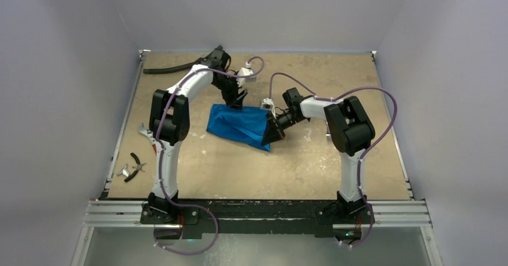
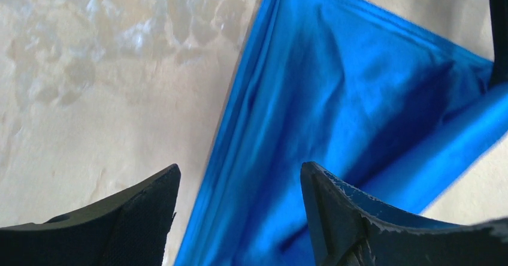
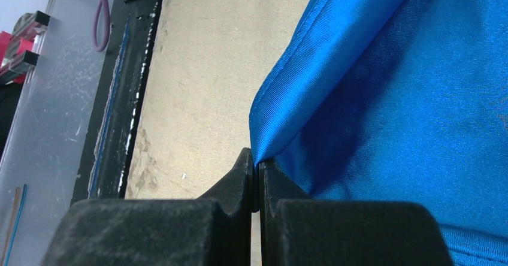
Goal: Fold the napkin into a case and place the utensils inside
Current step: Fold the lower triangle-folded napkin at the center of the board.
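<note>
The left gripper [image 2: 239,179] is hovering over the middle of the napkin's [image 1: 238,124] far edge. Its fingers [image 2: 150,209] are standing spread, with creased cloth and bare table below them. The napkin is lying mid-table [image 1: 311,164], part-folded into a rough wedge and not yet a narrow case. At the napkin's right end the right gripper [image 3: 256,161] is pinching a folded edge, its fingers pressed together on the cloth.

I judge this to be a fold being set. The left arm is best lifting straight up so no finger is dragging the satin, which is looking slippery. The right is best holding its pinch low and taut, then carrying the edge across in line with the napkin's long side.

The top view is giving the napkin's whole outline and the pliers [image 1: 136,165] well left of it. The small silver bits beside them may be the utensils, but they are too small to tell. The left wrist view is showing the hem and creases under the spread fingers. Only the right wrist view is showing that the pinch is catching just the fold's tip.
</note>
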